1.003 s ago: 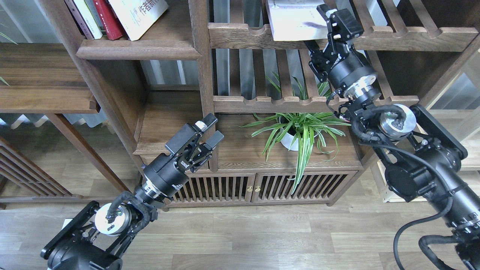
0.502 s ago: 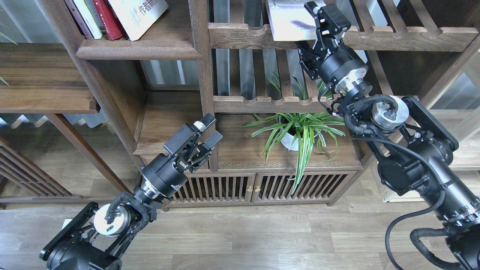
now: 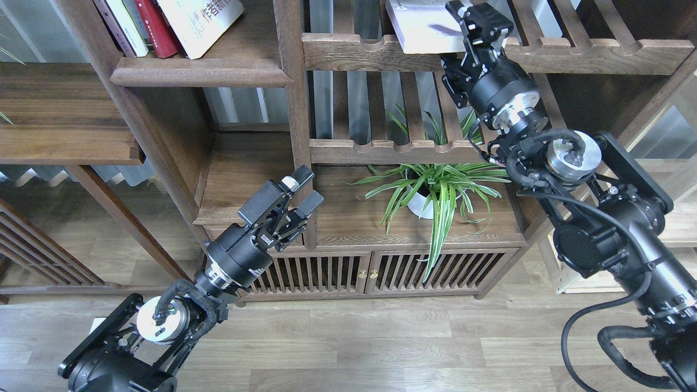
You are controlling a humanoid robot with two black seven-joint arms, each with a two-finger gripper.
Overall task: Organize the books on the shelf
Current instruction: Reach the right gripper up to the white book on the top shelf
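High at the left, the shelf (image 3: 201, 73) carries a dark red book (image 3: 155, 27) and a white book with blue Chinese characters (image 3: 201, 22), both leaning. A pale lavender-white book (image 3: 422, 27) lies on the slatted rack (image 3: 354, 51) at top centre. My right gripper (image 3: 472, 19) is shut on that book's right edge, with one finger over the cover. Low at the left, in front of the cabinet top, my left gripper (image 3: 304, 190) hangs open and holds nothing.
A further light book with a pale spine (image 3: 126, 24) stands left of the red one. A potted spider plant (image 3: 435, 190) sits on the cabinet top (image 3: 354, 218) below my right arm. A second slatted rail (image 3: 381, 149) crosses mid-height. A vertical post (image 3: 291, 81) divides shelf from racks.
My right gripper has moved left and slightly up, and the pale book's near edge has risen and tilted with it. The left arm has stayed put.
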